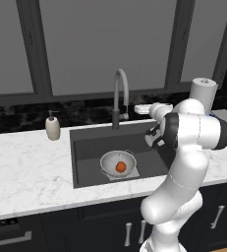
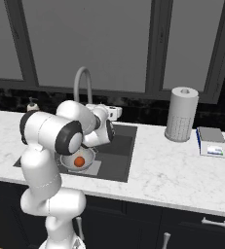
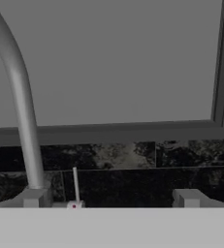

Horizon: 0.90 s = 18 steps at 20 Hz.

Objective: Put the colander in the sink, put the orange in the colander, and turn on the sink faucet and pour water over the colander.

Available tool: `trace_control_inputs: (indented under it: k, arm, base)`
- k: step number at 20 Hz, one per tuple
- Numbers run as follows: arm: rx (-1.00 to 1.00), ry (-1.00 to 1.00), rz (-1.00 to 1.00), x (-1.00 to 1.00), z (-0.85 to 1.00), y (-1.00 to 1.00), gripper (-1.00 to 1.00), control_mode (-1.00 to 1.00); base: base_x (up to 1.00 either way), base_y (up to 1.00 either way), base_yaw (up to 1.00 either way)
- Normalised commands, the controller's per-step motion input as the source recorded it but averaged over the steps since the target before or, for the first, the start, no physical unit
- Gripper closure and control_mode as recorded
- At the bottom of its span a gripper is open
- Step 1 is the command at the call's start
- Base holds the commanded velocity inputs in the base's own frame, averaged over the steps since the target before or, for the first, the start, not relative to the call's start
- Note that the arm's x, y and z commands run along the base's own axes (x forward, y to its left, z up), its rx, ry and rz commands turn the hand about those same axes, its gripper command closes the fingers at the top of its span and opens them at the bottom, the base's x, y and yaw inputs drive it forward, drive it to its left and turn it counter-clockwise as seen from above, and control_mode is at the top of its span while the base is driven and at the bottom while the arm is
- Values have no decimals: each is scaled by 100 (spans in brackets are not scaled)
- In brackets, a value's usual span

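The colander [image 1: 118,164] sits on the floor of the sink [image 1: 85,147] with the orange [image 1: 120,167] inside it. From the right base view the orange [image 2: 79,161] shows in the colander [image 2: 87,164], which my arm partly hides, in the sink [image 2: 121,146]. The sink faucet [image 1: 120,91] arches over the basin's back edge, and no water is visible. My gripper [image 1: 145,109] hovers above the sink's back right, just right of the faucet [image 2: 82,82], and points at the back wall. My gripper [image 3: 111,201] is open and holds nothing. The faucet's stem [image 3: 24,111] and a thin lever [image 3: 75,186] lie near its left fingertip.
A cream soap dispenser [image 1: 52,126] stands on the marble counter left of the sink. A paper towel roll [image 2: 181,114] and a small scale-like box [image 2: 211,142] sit on the counter to the right. Dark window frames run behind the faucet.
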Motion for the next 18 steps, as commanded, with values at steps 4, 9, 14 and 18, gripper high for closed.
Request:
trace_control_inputs:
  k: [4, 9, 14, 18]
  arm:
    - [0, -8, 0, 16, -13, 0, -100, -100]
    - [0, -6, 0, 13, -13, 0, -100, -100]
    - [0, -5, 0, 10, -14, 0, -100, -100]
    - [0, -4, 0, 2, -18, 0, -100, -100]
  base:
    - [0, 0, 0]
    - [0, 0, 0]
    - [0, 0, 0]
    - [0, 0, 0]
